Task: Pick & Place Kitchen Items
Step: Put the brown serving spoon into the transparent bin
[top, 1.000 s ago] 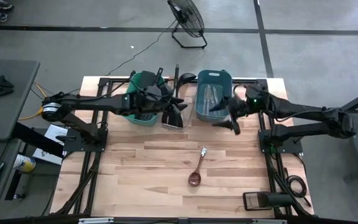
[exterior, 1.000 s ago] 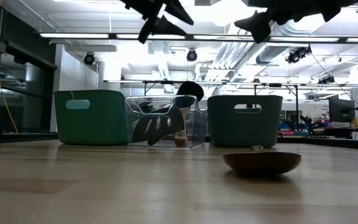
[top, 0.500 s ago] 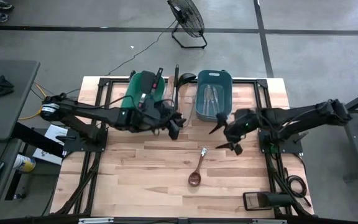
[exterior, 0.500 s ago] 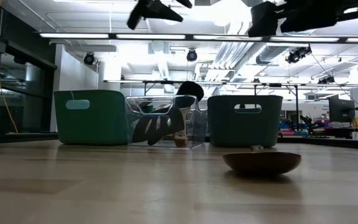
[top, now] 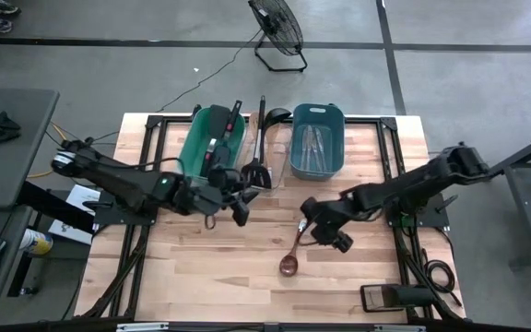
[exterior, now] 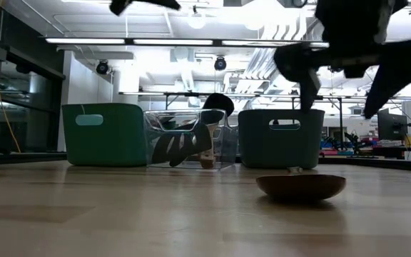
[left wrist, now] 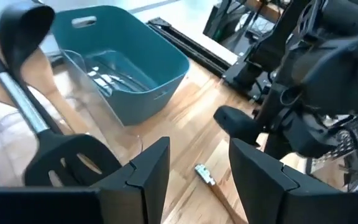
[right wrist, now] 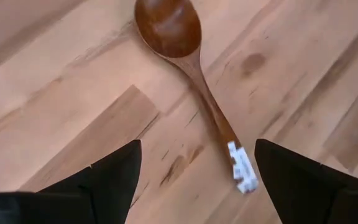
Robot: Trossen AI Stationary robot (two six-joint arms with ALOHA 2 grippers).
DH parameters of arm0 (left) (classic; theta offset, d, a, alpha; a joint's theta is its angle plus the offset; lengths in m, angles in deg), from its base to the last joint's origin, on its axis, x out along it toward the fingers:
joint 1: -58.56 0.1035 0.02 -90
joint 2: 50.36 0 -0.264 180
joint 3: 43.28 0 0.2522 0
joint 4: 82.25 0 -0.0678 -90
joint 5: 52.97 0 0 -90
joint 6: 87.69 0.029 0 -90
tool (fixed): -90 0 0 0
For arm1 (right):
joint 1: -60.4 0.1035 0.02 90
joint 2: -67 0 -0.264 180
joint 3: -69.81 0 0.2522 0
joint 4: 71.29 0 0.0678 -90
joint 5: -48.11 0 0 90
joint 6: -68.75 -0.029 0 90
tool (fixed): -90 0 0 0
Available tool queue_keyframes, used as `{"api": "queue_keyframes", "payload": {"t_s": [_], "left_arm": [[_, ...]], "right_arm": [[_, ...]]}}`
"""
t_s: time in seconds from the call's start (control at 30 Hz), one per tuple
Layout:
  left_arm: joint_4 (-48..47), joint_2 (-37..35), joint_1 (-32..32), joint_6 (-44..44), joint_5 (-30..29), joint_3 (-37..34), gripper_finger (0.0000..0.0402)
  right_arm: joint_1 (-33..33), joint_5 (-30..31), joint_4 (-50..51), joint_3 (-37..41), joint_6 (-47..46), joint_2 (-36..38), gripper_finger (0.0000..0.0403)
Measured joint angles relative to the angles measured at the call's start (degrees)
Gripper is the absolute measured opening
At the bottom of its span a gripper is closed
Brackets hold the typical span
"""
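We see the wooden spoon [top: 292, 250] lying alone on the bare worktop [top: 219, 267], bowl toward the front edge, a white tag on its handle end. The right gripper [top: 322, 230] hangs just above the handle, jaws spread wide and holding nothing; from its wrist camera only the finger [right wrist: 110, 177] tips show, cut off by the edge. The left gripper [top: 238, 207] waits near the clear bin [exterior: 184, 139], jaws released and empty. In that bin we make out a black slotted spatula [left wrist: 73, 158] and ladle [left wrist: 20, 28]. The blue bin [top: 315, 142] holds silver cutlery [top: 312, 140], too small to tell apart. The green bin's [top: 212, 138] contents are hard to make out.
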Motion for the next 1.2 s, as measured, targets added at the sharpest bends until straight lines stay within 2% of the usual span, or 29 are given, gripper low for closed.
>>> {"api": "queue_keyframes", "payload": {"t_s": [0.1, 0.3, 0.53, 1.07, 1.2], "left_arm": [[-1.8, -1.0, -2.6, -0.5, -2.5, 0.0, 0.0164], [-2.0, -1.6, -5.8, 0.8, -2.5, 0.0, 0.0164], [-1.5, -1.5, -6.4, 1.0, -2.6, 0.0, 0.0164], [-2.1, -1.5, -6.4, 0.7, -1.7, 0.0, 0.0164], [-2.7, -1.5, -6.4, 0.5, -1.5, 0.0, 0.0164]], "right_arm": [[0.6, 0.2, 0.7, -3.8, 0.6, -4.5, 0.0306], [0.3, 0.2, 5.2, -11.4, 5.6, -12.5, 0.0306], [-1.4, 0.9, 7.0, -13.1, 9.4, -19.0, 0.0298], [-4.8, 1.0, 5.7, -13.2, 12.3, -21.0, 0.023], [-4.8, -0.7, 4.7, -13.2, 12.7, -21.0, 0.0213]]}}
